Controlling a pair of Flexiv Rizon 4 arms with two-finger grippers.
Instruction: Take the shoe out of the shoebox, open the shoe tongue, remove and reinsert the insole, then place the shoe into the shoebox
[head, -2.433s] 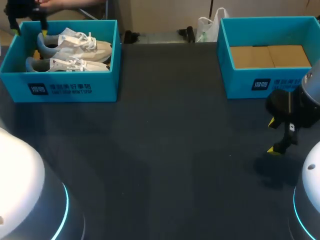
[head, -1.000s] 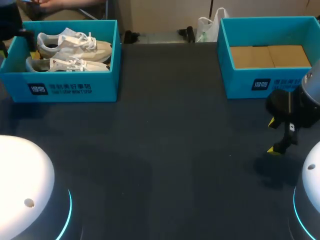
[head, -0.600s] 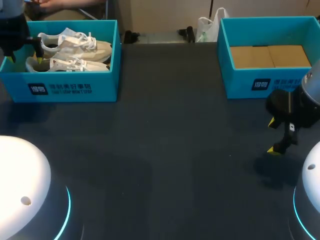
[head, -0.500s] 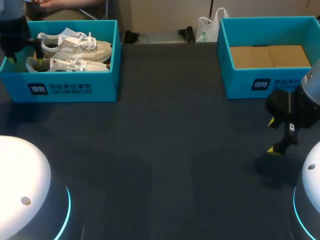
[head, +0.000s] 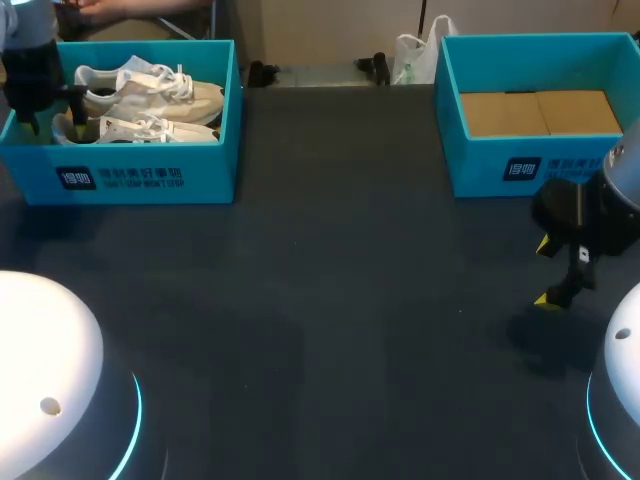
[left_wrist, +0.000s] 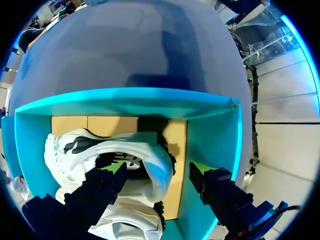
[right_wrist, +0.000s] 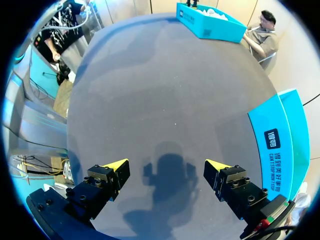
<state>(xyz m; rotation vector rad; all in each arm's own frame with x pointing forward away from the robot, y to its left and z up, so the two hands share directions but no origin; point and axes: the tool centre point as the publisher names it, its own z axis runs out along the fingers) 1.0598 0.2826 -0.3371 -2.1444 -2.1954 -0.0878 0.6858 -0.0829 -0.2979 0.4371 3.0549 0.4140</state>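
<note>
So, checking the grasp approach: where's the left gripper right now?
Head view, far left: the left gripper is at the left shoebox, open, with a white shoe heel between its fingers.

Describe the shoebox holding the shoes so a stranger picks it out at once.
Two teal boxes stand at the dark table's far corners. Yours is the left box, beneath the left gripper. It holds two white sneakers; the right box shows only bare cardboard.

The bench (head: 330, 300) is dark and flat. Two blue boxes sit right on it, well apart. The shoebox (head: 130, 175) sits at the far left corner. The other blue box (head: 500, 170) sits at the far right, and its brown floor shows inside.
</note>
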